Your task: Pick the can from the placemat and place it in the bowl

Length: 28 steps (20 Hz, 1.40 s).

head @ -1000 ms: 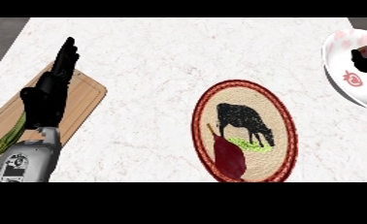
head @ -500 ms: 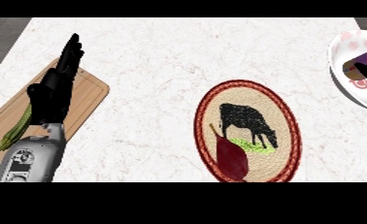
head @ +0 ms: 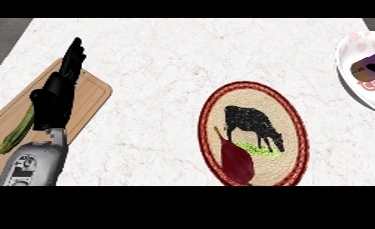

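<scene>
1. Head view, left side: the left hand (head: 57, 99) rests over a wooden cutting board (head: 92, 94) near the counter's left edge, fingers straight and pointing up, holding nothing. A green vegetable (head: 16, 131) lies on the board beside the forearm.
2. Head view, middle: an oval placemat (head: 285, 124) with a red rim and a black cow picture lies on the marble counter (head: 183, 54). A dark red pear-shaped thing (head: 237, 161) lies on its lower part. No can stands on the mat.
3. Head view, right edge: a white bowl (head: 345, 57) is cut off by the frame. Inside it shows a purple and brownish-gold object (head: 364, 72) that may be the can, with a small dark shape against it; I cannot tell whether that is the right hand, so its fingers cannot be judged.
4. Handling, as a judgement: a can is stiff, smooth and fairly light, liable to roll on its side; it is best held around its cylindrical wall, mid-height.
</scene>
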Available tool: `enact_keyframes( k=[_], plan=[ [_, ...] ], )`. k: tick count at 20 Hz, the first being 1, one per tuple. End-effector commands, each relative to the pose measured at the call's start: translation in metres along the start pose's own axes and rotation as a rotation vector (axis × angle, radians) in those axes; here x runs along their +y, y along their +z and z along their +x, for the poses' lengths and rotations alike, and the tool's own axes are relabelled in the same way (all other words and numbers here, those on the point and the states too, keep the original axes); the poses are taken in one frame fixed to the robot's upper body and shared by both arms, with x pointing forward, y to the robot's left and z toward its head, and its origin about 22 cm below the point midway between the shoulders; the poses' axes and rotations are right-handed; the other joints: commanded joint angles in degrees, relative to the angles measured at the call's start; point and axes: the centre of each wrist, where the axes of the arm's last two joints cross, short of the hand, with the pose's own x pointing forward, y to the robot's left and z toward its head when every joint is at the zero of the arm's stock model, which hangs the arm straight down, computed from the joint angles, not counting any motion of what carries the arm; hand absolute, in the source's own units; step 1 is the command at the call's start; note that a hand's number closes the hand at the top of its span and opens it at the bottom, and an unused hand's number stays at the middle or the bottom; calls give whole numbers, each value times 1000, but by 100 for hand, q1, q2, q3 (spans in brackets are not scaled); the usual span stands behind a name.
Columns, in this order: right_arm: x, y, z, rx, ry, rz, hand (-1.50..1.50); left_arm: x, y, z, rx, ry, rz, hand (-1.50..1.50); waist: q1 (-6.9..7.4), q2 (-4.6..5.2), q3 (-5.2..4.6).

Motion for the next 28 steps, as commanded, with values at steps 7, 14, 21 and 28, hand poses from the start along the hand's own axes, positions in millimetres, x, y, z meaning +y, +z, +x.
enact_keyframes(
  k=[7,14,21,28],
  plan=[
    [-72,-1,-26,28,-226,1,-150,11,-4,-12,33,7,35,0,-194,-67,-18],
    [-104,40,-78,-14,-322,50,-150,13,3,-10,43,-5,17,0,-275,-120,-27],
    [-127,73,-109,-56,-373,134,-150,19,1,-7,25,-6,43,0,-310,-131,-34],
    [-127,80,-109,-62,-374,141,-150,17,-10,-3,34,-8,38,0,-316,-132,-37]
  ],
)
